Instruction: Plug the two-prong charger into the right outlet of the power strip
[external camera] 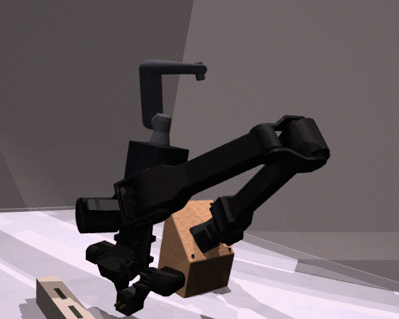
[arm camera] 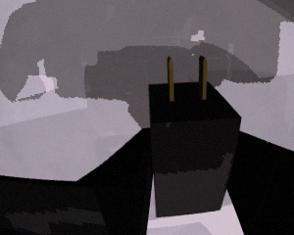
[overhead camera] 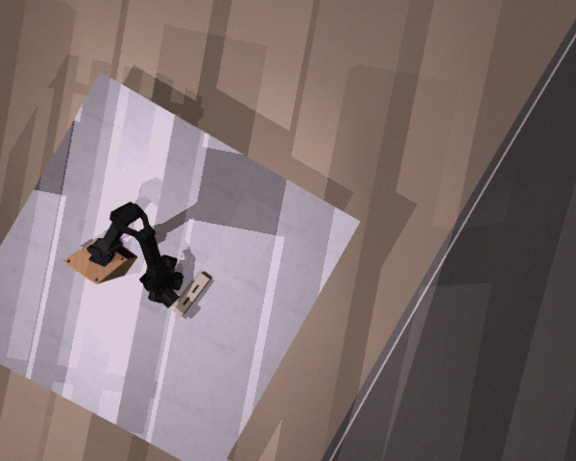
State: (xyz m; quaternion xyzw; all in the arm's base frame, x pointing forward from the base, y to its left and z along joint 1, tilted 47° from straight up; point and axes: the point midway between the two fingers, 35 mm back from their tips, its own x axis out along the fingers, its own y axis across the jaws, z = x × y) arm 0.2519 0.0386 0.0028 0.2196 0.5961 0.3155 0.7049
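Observation:
My gripper (overhead camera: pixel 165 293) (external camera: pixel 131 298) (arm camera: pixel 181 134) is shut on the two-prong charger (external camera: pixel 129 306) (arm camera: pixel 196 157), a black block with two brass prongs. In the wrist view the prongs stick out past the fingers, side by side. In the exterior view they point left, toward the power strip's side, and the charger is held apart from the strip. The beige power strip (overhead camera: pixel 190 294) (external camera: pixel 65 302) has two dark outlet slots in its upper face; its near end is cut off in the exterior view. The strip does not show in the wrist view.
The arm's wooden base block (overhead camera: pixel 97 262) (external camera: pixel 206 280) stands behind the gripper. A dark box (external camera: pixel 155 156) with a grey bent post (external camera: pixel 151 96) rises in the background of the exterior view. Shadows stripe the pale table top (overhead camera: pixel 219 357).

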